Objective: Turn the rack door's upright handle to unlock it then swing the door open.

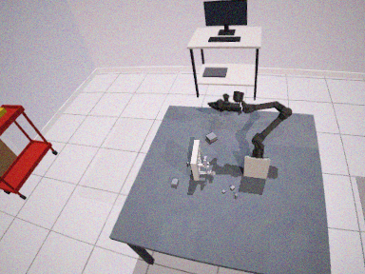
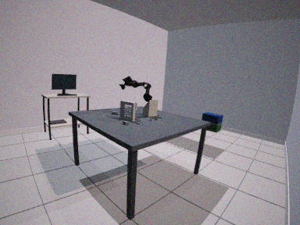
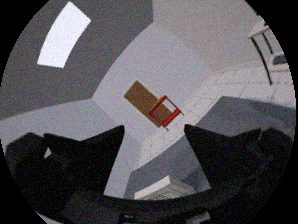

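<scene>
The pale upright rack (image 1: 195, 161) (image 2: 128, 111) (image 3: 161, 188) stands on the grey-blue table (image 1: 171, 219) (image 2: 164, 130). Its slatted face shows in the exterior view. Small pale parts stick out on its arm side in the top view. They are too small to tell the handle or its turn, and I cannot tell how far the door is open. My gripper (image 1: 209, 104) (image 2: 121, 82) (image 3: 154, 128) is open, with nothing between its fingers. It is held high, well away from the rack, towards the table's far edge in the top view.
The arm's base stands by a beige block (image 1: 257, 167) (image 2: 152, 108). A grey block (image 1: 211, 138) lies beyond the rack. A smaller block (image 1: 175, 182) (image 2: 125, 123) and several tiny cubes (image 1: 232, 187) lie around it. A desk with a monitor (image 1: 225, 13) (image 2: 64, 82) and a red cart (image 1: 28, 164) (image 3: 172, 118) stand off the table.
</scene>
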Available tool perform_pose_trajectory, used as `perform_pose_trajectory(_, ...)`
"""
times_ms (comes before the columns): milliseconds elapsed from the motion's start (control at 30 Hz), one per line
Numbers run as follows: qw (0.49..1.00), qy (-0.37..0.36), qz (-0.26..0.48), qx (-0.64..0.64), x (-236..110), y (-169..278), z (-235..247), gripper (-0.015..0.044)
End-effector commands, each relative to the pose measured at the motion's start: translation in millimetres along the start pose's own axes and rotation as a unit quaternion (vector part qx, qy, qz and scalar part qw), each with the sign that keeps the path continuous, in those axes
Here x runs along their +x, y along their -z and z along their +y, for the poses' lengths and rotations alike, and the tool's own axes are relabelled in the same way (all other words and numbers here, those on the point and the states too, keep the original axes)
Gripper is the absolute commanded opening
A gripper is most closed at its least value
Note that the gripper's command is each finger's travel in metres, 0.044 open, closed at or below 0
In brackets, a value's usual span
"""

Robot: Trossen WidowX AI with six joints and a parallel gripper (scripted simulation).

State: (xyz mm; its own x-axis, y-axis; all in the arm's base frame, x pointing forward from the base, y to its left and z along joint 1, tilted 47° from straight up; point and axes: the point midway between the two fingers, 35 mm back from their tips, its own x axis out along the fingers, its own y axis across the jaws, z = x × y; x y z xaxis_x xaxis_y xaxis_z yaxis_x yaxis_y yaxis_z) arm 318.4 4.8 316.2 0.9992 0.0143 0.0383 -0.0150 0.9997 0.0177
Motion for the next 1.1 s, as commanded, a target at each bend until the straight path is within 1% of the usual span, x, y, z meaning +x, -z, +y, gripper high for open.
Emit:
perform_pose_trajectory(0,1.0,0.0,0.002,0.001,1,1,0,0.0374)
perform_pose_trajectory(100,0.999,0.003,0.03,0.009,9,10,2,0.0295)
perform_pose_trajectory(133,0.999,0.004,0.043,0.012,12,14,2,0.0287)
perform_pose_trajectory(600,0.977,0.032,0.209,0.04,47,76,16,0.0287)
perform_pose_trajectory(1067,0.929,0.069,0.361,0.036,61,140,33,0.0287)
